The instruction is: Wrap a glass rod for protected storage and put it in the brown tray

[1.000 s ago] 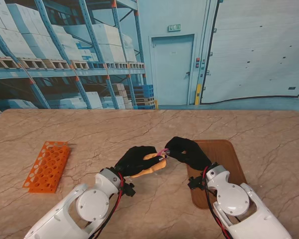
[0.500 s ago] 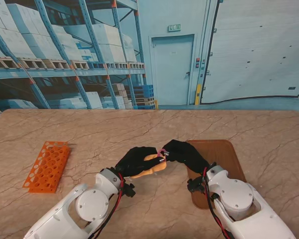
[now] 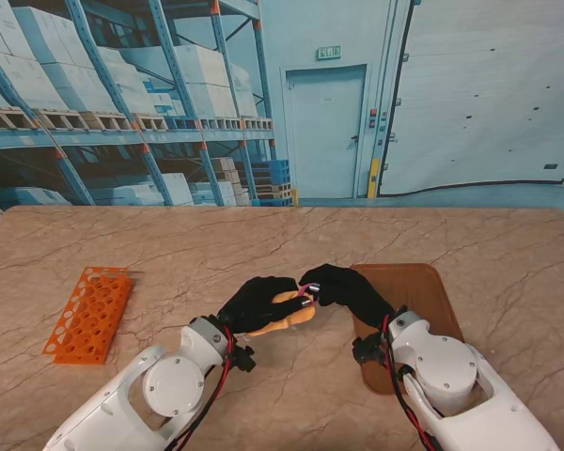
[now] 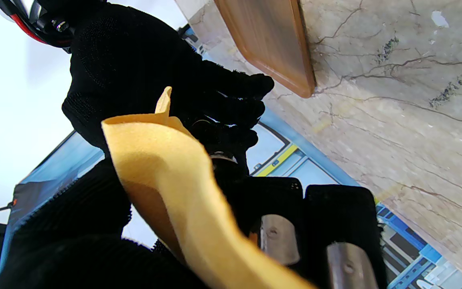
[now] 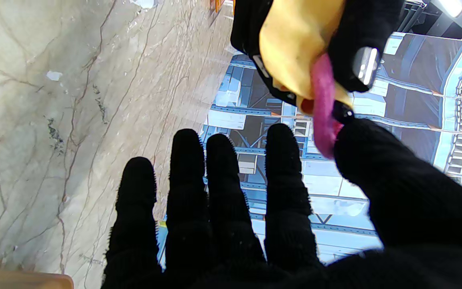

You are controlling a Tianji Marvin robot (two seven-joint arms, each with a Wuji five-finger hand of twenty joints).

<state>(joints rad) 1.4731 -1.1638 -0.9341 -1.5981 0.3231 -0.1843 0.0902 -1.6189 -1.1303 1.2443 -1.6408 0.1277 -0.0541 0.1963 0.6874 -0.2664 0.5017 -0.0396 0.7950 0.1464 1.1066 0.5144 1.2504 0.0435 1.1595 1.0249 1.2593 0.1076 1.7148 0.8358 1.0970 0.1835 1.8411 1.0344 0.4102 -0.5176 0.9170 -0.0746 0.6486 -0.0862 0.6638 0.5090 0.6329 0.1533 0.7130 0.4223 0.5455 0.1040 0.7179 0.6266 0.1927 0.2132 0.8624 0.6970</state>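
Note:
My left hand is shut on a rolled yellow cloth, held well above the table in the middle. The glass rod is hidden; I cannot see it inside the roll. A pink elastic band loops off the roll's right end. My right hand meets that end, its thumb hooked in the pink band while its other fingers stay stretched out. The yellow cloth and the left hand's fingers show at the top of the right wrist view. The cloth also crosses the left wrist view, with the right hand behind it.
The brown tray lies flat on the marble table, right of the hands and partly under my right forearm; the tray also shows in the left wrist view. An orange tube rack lies at the left.
My right hand has crept a little to the left, closer onto the roll's end, and the pink band has shifted with it. The left hand and cloth have barely moved.

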